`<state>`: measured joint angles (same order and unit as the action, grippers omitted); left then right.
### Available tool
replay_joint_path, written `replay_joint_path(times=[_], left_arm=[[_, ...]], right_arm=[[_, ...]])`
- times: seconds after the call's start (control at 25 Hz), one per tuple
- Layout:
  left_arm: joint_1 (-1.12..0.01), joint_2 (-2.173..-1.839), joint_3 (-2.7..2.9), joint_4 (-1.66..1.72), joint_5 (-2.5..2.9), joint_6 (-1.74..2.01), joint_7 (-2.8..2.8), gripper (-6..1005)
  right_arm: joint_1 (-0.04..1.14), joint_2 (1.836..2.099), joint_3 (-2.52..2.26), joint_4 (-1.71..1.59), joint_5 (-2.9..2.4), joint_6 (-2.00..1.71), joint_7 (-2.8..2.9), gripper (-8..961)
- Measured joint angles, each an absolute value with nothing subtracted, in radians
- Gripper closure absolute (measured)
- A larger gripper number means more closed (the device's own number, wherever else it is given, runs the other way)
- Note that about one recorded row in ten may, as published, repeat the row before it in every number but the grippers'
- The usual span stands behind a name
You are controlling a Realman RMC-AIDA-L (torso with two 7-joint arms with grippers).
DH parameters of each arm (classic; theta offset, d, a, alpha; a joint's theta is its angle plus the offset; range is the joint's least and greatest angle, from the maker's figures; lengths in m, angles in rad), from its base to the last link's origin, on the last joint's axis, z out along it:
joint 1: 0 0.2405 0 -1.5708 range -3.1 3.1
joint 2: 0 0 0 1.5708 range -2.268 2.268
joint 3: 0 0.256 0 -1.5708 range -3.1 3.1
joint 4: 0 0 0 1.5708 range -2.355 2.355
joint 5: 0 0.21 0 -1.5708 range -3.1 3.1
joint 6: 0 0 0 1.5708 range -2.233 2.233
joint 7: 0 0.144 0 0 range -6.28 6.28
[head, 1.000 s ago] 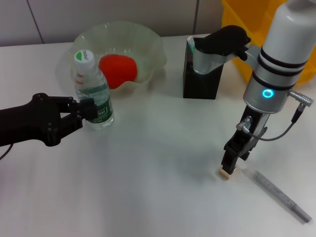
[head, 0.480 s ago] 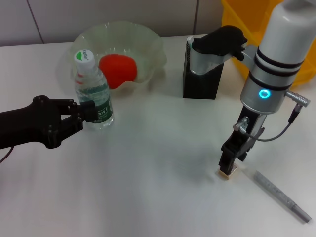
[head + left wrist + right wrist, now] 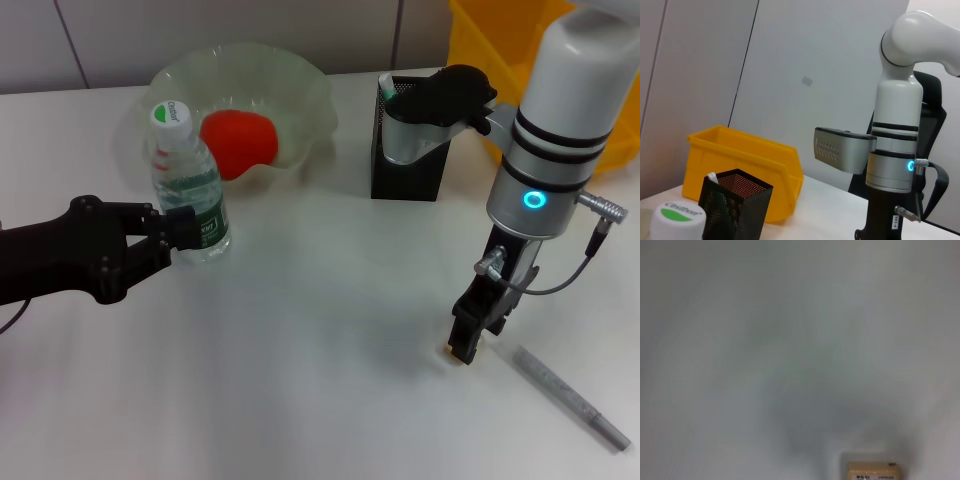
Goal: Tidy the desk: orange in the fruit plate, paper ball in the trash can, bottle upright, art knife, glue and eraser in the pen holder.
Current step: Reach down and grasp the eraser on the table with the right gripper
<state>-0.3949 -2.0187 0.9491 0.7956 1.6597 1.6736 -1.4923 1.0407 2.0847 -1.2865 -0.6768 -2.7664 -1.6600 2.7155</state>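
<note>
Right gripper (image 3: 466,345) — pointed straight down at approx. 4 o'clock on the desk (image 3: 320,370), tips on the eraser (image 3: 452,352). Only a sliver of the eraser shows under the tips in the head view; the right wrist view shows its tan top face with printed text (image 3: 873,470) lying flat on the desk. Whether the jaws are clamped on it or merely set around it — cannot tell.

Art knife (image 3: 572,396) lies flat just beside the right gripper, toward 4–5 o'clock, apart from the eraser.

Left gripper (image 3: 178,228) reaches in from 9 o'clock, fingers nearly shut in front of the water bottle (image 3: 187,187). Bottle stands upright, green-and-white cap (image 3: 677,218) on top.

Fruit plate (image 3: 300,90), translucent w/ wavy rim, sits at 11 o'clock directly behind the bottle; orange (image 3: 239,143) is inside it.

Pen holder (image 3: 405,165), black mesh, stands at 1 o'clock; a white-and-green item, prob. the glue (image 3: 387,90), sticks up inside. Part of the right arm overlaps the holder's top in the head view.

Yellow bin (image 3: 735,165) sits behind the pen holder, at 2 o'clock.
</note>
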Motion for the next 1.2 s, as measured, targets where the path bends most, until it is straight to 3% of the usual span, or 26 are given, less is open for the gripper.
replay_joint_path(times=[1.2], left_arm=[[-0.385,-2.022,0.951,0.795,1.66,1.674,-1.489,861]], right_arm=[[1.029,2.088,-1.337,-0.669,-2.734,-1.6,2.699,401]])
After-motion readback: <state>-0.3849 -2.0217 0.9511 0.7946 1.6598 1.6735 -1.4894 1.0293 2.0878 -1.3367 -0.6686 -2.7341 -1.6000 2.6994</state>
